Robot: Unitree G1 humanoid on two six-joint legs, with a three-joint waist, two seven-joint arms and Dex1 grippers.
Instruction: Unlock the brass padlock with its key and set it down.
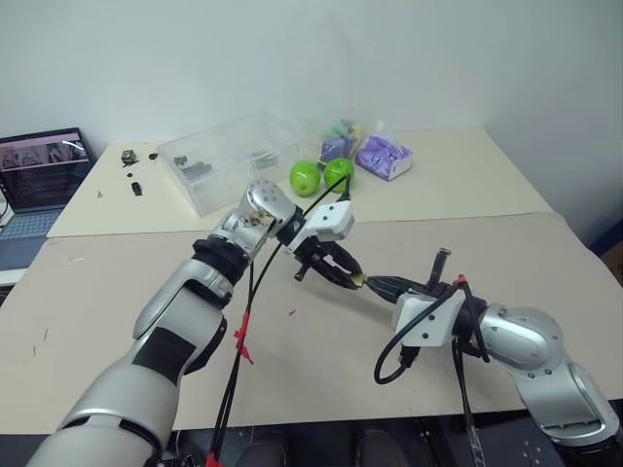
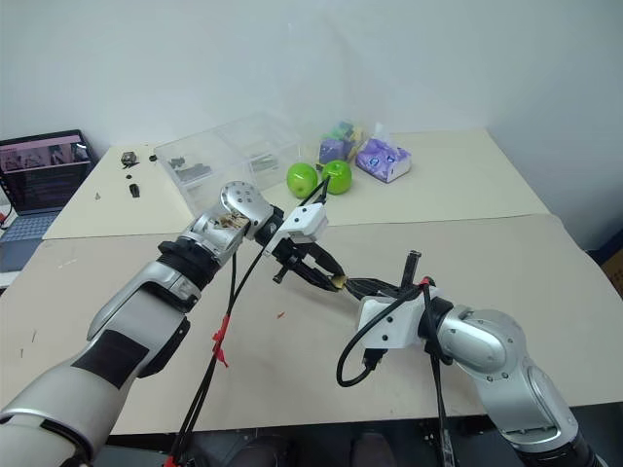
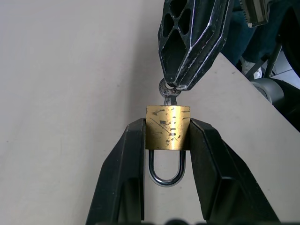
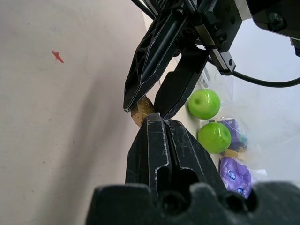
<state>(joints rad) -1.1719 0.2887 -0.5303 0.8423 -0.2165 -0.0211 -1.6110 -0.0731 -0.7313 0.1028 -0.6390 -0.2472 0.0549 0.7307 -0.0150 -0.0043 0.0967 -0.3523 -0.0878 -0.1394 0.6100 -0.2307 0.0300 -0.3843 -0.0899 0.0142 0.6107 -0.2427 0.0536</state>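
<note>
The brass padlock [image 3: 168, 129] hangs above the table, its body pinched between the two black fingers [image 3: 126, 168] of my left gripper [image 1: 350, 275]. Its silver shackle [image 3: 166, 174] sits closed, pointing back toward the wrist. A small silver key [image 3: 168, 91] is in the keyhole on the lock's far face. My right gripper [image 4: 157, 118] comes in from the right, shut on the key's head. In the head views the two grippers meet tip to tip over the middle of the table [image 1: 117, 292].
Two green apples [image 1: 305, 177] [image 1: 338, 172], a clear plastic box [image 1: 229, 156] and a purple tissue pack [image 1: 383, 158] stand on the far table. A laptop [image 1: 39, 170] is at far left. A small red speck [image 1: 291, 313] lies below the grippers.
</note>
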